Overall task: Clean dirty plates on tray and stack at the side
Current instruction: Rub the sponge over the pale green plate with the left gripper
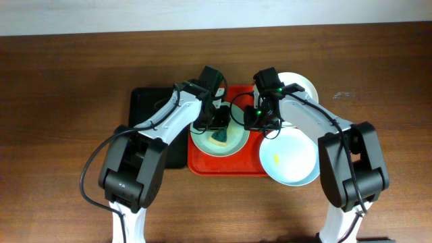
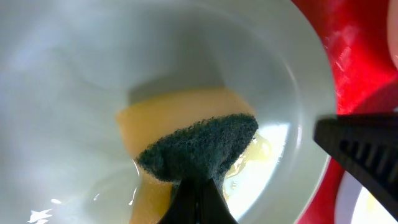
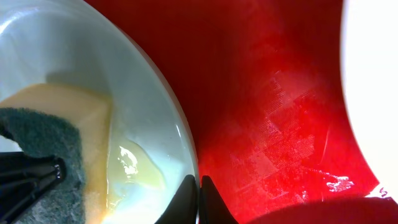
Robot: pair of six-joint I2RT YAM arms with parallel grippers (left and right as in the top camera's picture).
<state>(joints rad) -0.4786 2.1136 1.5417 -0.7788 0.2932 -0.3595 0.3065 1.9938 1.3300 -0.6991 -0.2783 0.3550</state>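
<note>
Yellow foam sponge [image 2: 193,146] with a green scouring face sits clamped in our left claw [image 2: 198,190], pressed into the pale mint round plate [image 2: 74,93] on the red plastic tray [image 3: 267,93] to scrub its smear. Our right claw [image 3: 199,191] pinches that plate's rim, likely steadying it.

Even bright light; wrist views soft-focus; glare on red tray [image 3: 273,130]

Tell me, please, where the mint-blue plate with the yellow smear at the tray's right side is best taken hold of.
I would pinch the mint-blue plate by its raised rim at the edge towards the bottom of the overhead view, coming down from above on that side. It lies flat and shallow, so only the rim offers a pinch, and there it reaches past the red tray.
</note>
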